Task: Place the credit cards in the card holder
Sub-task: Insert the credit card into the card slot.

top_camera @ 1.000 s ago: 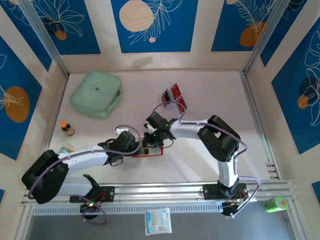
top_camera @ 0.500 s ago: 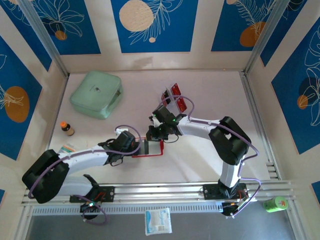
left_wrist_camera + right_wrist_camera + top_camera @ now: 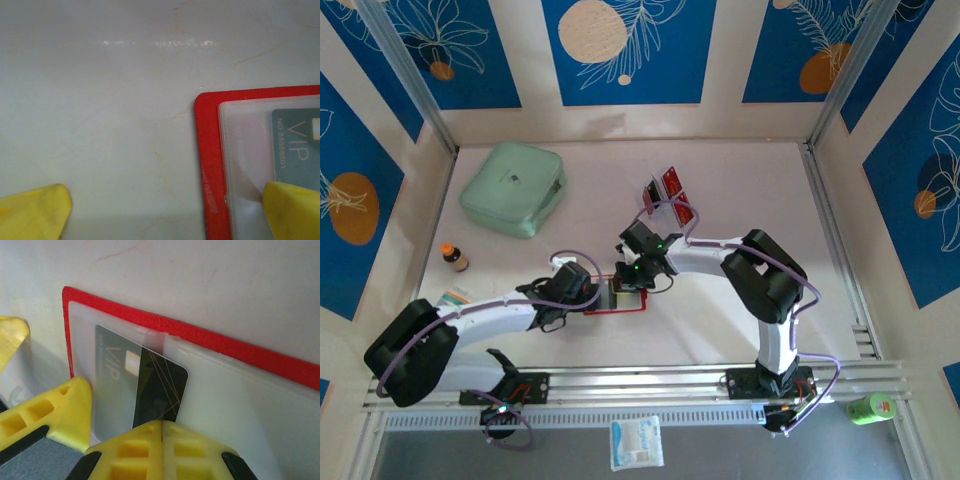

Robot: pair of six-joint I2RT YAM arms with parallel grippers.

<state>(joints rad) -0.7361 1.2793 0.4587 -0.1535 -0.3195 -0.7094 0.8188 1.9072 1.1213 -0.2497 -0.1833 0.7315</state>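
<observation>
The red card holder (image 3: 625, 306) lies open on the table, its clear sleeves facing up. A dark card (image 3: 160, 385) with gold lines and "VIP" lettering sits half inside a clear sleeve of the holder (image 3: 225, 342). My right gripper (image 3: 162, 427) is shut, and its tips rest against the card's exposed end. My left gripper (image 3: 165, 207) is open. Its right finger (image 3: 292, 210) presses on the sleeve near the holder's red edge (image 3: 207, 165), and the other finger rests on bare table. From above, both grippers, left (image 3: 592, 292) and right (image 3: 633, 274), meet over the holder. Red cards (image 3: 672, 190) stand in a clear rack behind.
A mint-green case (image 3: 512, 188) lies at the back left. A small brown bottle (image 3: 453, 257) and a small packet (image 3: 453, 296) sit near the left wall. A white sachet (image 3: 636, 442) and a green bottle (image 3: 870, 407) lie in front of the rail.
The right gripper pulled up and to the right off the holder half a second ago. It has since come back down-left onto it. The left arm and the holder have stayed put.
</observation>
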